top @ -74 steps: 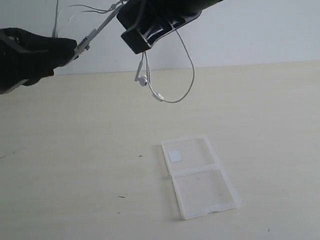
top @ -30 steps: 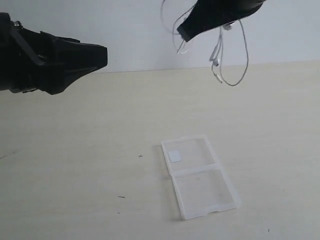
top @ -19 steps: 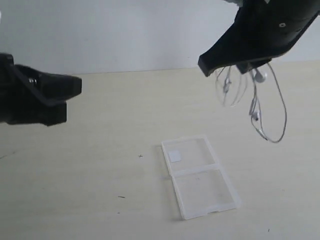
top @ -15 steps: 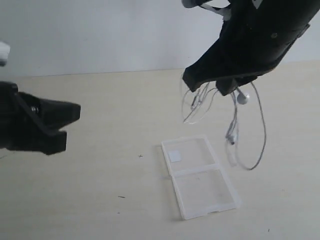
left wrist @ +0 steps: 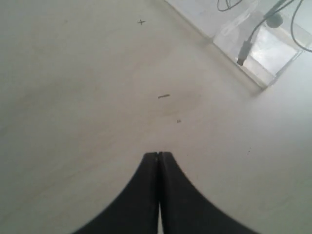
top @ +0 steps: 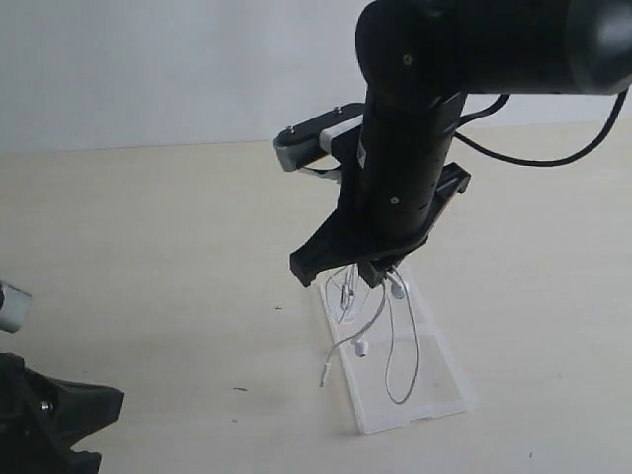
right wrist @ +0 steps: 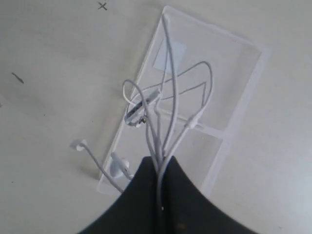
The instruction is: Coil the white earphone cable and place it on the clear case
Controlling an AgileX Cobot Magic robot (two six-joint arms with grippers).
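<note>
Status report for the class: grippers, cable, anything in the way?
Right gripper shut on white earphone cable, loops dangling over clear case. Left gripper shut, empty, aside. No obstruction seen.

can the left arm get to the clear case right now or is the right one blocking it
Probably only its nearer edge. The left tool has bare table between it and the clear case, but the right tool hangs over the case with the white earphone cable dangling over it.

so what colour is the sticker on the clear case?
White sticker on the clear case; right wrist view shows it best.
</note>
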